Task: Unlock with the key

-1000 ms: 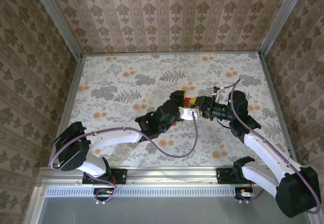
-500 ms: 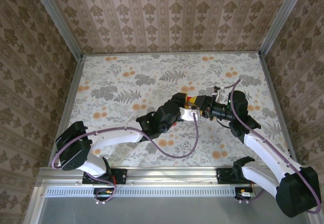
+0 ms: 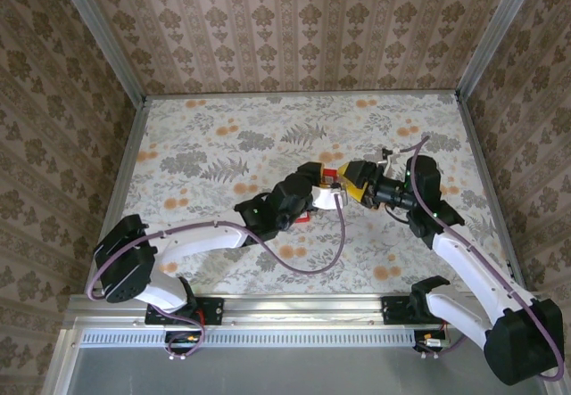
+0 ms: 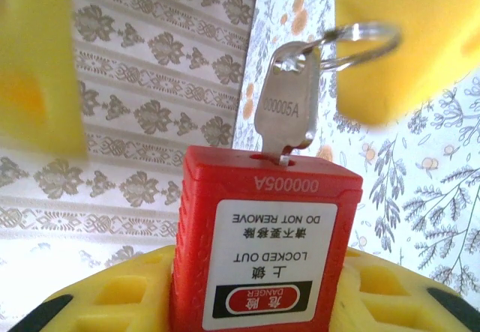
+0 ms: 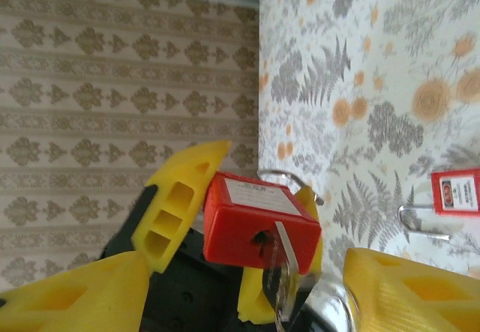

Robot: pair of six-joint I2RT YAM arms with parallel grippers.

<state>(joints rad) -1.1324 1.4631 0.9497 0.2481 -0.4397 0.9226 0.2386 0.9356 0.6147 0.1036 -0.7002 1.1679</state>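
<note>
My left gripper (image 4: 262,306) is shut on a red padlock (image 4: 266,249), whose white "LOCKED OUT" label faces the left wrist camera. A silver key (image 4: 285,103) stands in the keyhole, with its ring (image 4: 360,43) hanging free. In the right wrist view the padlock (image 5: 259,223) sits between the left arm's yellow fingers (image 5: 176,201), the key (image 5: 279,272) sticking out toward the camera. My right gripper (image 5: 240,302) is open, its pads on either side of the key and apart from it. From above, both grippers meet at mid-table: left gripper (image 3: 323,192), padlock, right gripper (image 3: 357,179).
A second red padlock (image 5: 456,191) lies flat on the floral tablecloth; from above this padlock (image 3: 302,219) shows just under my left wrist. Patterned walls close off the table's back and sides. Open cloth stretches to the left and far side.
My right gripper has opened and let go of the key, which stays in the lock. The left gripper closed tighter on the padlock and drew slightly left.
</note>
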